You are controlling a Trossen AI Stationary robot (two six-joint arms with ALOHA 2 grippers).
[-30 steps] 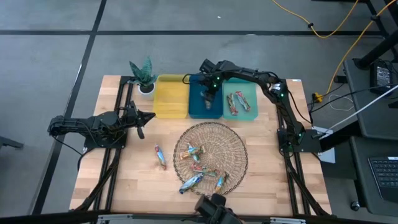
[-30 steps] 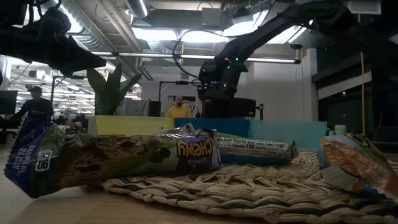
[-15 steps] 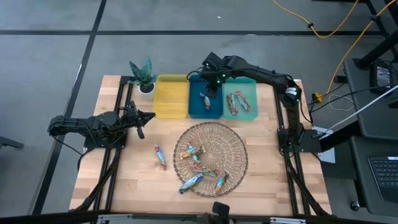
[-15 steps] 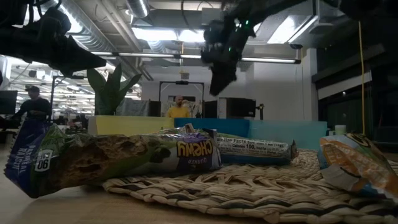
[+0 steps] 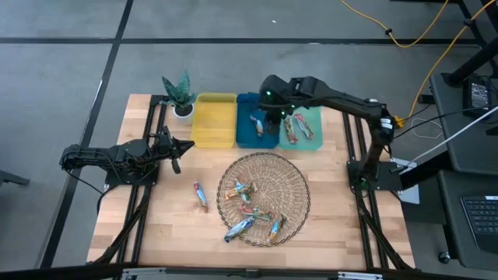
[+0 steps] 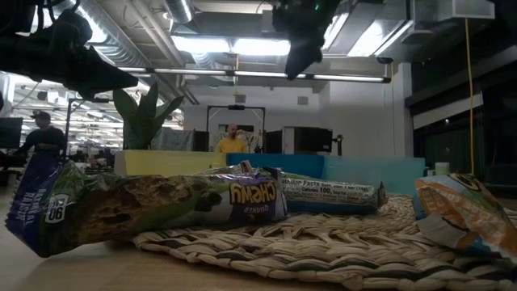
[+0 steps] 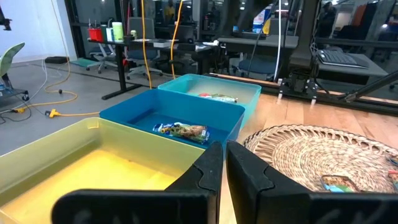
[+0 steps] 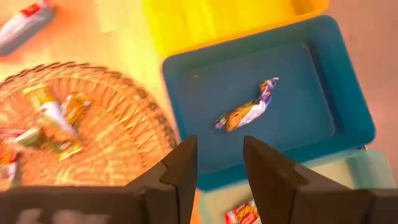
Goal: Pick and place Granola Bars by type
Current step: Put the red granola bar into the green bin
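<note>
Several granola bars (image 5: 249, 208) lie in the round woven basket (image 5: 296, 180). One red-ended bar (image 5: 201, 195) lies on the table left of the basket. One blue-and-tan bar (image 8: 247, 112) lies flat on the floor of the blue bin (image 5: 247, 138), and two red-orange bars (image 5: 295, 128) lie in the teal bin (image 5: 311, 144). The yellow bin (image 5: 215, 121) holds nothing. My right gripper (image 8: 219, 163) hangs open and empty high over the blue bin's near right part (image 5: 272, 107). My left gripper (image 7: 222, 171) waits shut at the table's left (image 5: 176, 148).
A small potted plant (image 5: 180, 95) stands at the far left corner beside the yellow bin. The three bins sit side by side along the far edge. Bare wood lies between the left arm and the basket. People show far off in the room beyond the table.
My right gripper has risen from down inside the blue bin to high above it and drifted a little toward the table's right. The blue-and-tan bar now lies uncovered on the blue bin's floor.
</note>
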